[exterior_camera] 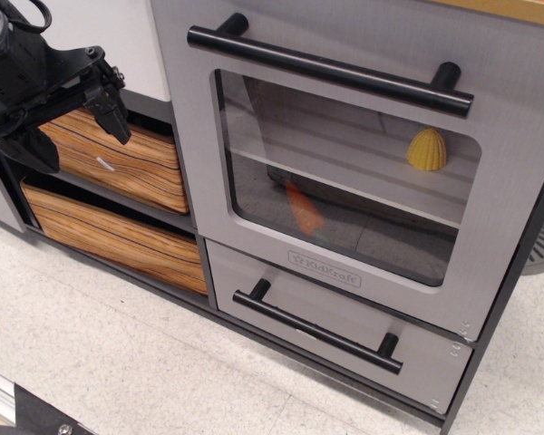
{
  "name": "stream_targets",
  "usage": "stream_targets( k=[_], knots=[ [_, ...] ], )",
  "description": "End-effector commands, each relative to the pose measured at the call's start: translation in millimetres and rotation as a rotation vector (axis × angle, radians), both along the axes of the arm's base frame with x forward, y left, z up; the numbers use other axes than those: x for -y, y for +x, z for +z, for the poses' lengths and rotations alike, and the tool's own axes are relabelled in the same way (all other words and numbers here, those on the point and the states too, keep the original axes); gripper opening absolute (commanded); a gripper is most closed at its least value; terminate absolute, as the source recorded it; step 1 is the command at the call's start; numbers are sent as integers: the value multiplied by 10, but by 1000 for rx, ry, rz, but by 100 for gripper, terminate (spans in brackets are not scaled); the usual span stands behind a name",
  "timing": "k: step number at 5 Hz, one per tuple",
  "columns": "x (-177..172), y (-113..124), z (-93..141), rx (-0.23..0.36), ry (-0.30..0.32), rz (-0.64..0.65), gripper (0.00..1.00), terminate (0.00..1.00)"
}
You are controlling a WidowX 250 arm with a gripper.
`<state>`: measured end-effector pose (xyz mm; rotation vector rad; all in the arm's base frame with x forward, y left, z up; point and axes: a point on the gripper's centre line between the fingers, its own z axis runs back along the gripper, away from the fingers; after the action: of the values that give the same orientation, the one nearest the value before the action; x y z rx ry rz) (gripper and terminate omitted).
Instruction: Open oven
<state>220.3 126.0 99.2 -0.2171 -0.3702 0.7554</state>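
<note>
I see the oven [344,181] filling the middle and right of my view, its brushed-grey door shut flush against the cabinet front. The door faces out toward the floor side of the frame, and its long black bar handle [331,70] runs across the top of the door, slanting down from upper left to lower right in my picture. Through the clear window I make out a yellow ribbed piece [427,149] on the inner shelf and an orange piece [303,208] lower down. Below the door sits the smaller drawer front [335,331] with its own shorter handle. To the left are two wood-grain bins [118,195], stacked. My gripper [68,122] hangs at the far left, in front of the upper bin, well apart from the oven, its two black fingers spread and holding nothing, pointing down and to the right.
</note>
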Motion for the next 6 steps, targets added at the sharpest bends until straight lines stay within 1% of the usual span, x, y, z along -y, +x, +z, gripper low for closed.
stream_targets(
  k=[1, 2, 3, 4, 5, 6],
  knots=[
    [0, 0, 0, 0, 0, 0, 100, 0],
    [296, 68, 160, 0, -70, 50, 100, 0],
    [523, 249, 350, 2, -119, 154, 100, 0],
    [695, 446, 483, 35, -157, 263, 100, 0],
    [758, 636, 537, 66, -198, 355, 100, 0],
    [749, 811, 559, 80, -264, 428, 100, 0]
  ],
)
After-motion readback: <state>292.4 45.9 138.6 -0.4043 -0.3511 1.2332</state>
